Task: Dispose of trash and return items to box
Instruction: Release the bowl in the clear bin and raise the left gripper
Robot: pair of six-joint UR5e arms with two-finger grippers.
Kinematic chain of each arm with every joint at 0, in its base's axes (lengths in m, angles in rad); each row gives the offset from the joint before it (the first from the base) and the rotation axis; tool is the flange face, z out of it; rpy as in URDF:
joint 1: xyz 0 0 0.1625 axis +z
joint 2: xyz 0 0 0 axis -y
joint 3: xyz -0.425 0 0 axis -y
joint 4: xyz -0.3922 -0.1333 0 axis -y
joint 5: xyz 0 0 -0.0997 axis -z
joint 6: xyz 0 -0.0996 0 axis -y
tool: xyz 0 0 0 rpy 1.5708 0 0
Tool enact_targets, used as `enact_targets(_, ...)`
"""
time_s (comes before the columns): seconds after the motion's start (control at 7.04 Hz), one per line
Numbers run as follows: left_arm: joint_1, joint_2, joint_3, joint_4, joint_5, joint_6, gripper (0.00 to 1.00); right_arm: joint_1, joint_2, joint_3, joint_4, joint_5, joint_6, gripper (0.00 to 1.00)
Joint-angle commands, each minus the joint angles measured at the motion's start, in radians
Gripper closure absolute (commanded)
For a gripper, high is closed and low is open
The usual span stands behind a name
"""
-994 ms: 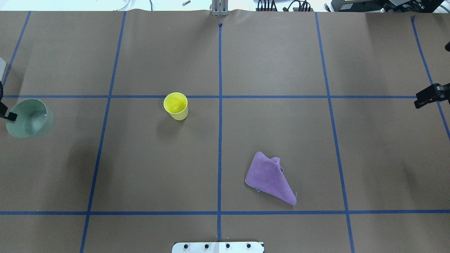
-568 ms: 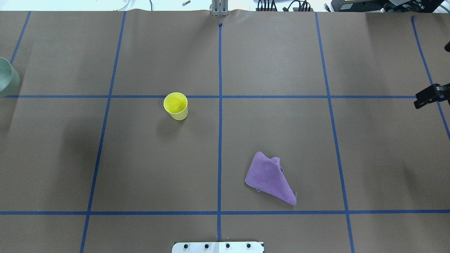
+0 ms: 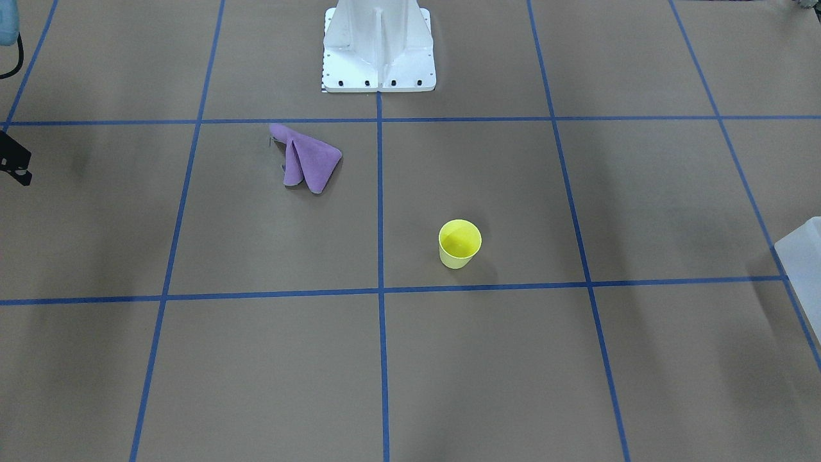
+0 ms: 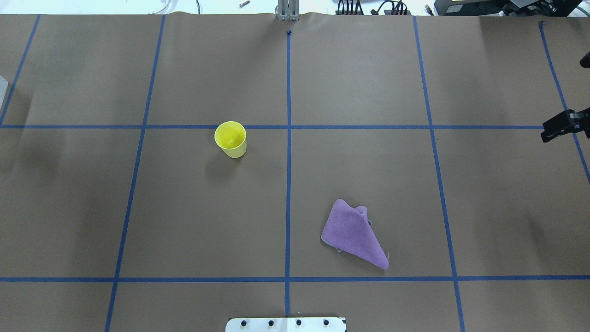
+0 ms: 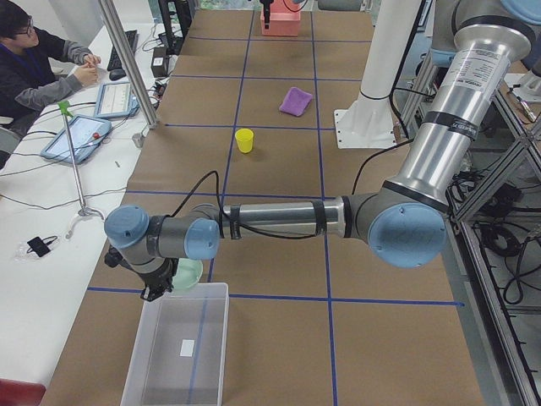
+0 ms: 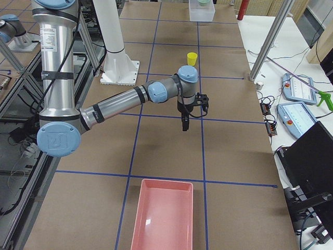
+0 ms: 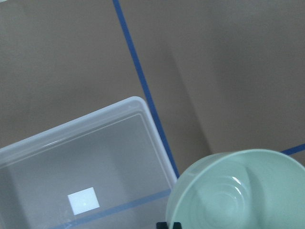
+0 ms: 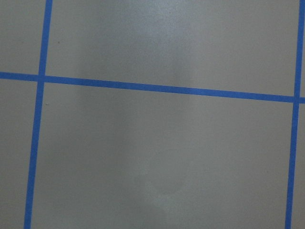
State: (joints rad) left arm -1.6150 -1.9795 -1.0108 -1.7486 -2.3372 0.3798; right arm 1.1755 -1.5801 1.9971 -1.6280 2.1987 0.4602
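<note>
A pale green bowl [image 7: 233,191] hangs at the corner of the clear plastic box [image 7: 143,107], with my left gripper [image 5: 159,286] shut on its rim. Two black fingertips show at the bowl's edge. The box holds nothing but a white label. A yellow cup [image 4: 230,138] stands upright left of the table's centre line. A crumpled purple cloth [image 4: 352,233] lies nearer the robot's base. My right gripper [image 4: 555,128] hovers open over bare table at the far right, holding nothing.
A pink bin [image 6: 161,213] sits at the table's right end, past my right gripper [image 6: 183,124]. The white robot base [image 3: 378,45] stands at the table's edge. A person sits at a side desk [image 5: 84,127] with tablets and cables.
My left gripper has carried the green bowl leftward and out of the overhead view, to the clear box. The right gripper, cup and cloth have stayed in place.
</note>
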Motion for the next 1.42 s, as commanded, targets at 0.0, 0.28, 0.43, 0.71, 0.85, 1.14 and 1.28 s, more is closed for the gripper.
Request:
enact_targets(0.0, 0.007, -0.079, 0.327, -0.243, 0.027, 0.005, 1.0, 0.0, 0.005, -0.008, 0.0, -0.001, 0.0, 0.0)
enact_targets(0.28, 0.111, -0.072, 0.377, -0.408, 0.077, -0.201, 1.0, 0.0, 0.006, -0.006, -0.001, 0.001, 0.0, 0.0)
enact_targets(0.43, 0.121, -0.073, 0.386, -0.408, 0.078, -0.209, 1.0, 0.0, 0.006, -0.005, 0.0, 0.001, 0.0, 0.0)
enact_targets(0.71, 0.122, -0.064, 0.388, -0.429, 0.079, -0.203, 0.02, 0.0, 0.006, -0.005, 0.0, 0.001, 0.0, 0.0)
enact_targets(0.85, 0.122, -0.055, 0.382, -0.454, 0.079, -0.197, 0.01, 0.0, 0.006, -0.001, 0.0, 0.001, 0.002, 0.0)
enact_targets(1.14, 0.055, -0.062, 0.348, -0.444, 0.073, -0.193, 0.01, 0.0, 0.006, -0.001, 0.0, 0.001, 0.002, 0.0)
enact_targets(1.28, 0.043, -0.067, 0.304, -0.393, 0.064, -0.188, 0.01, 0.0, 0.012, -0.003, 0.0, 0.001, 0.002, 0.0)
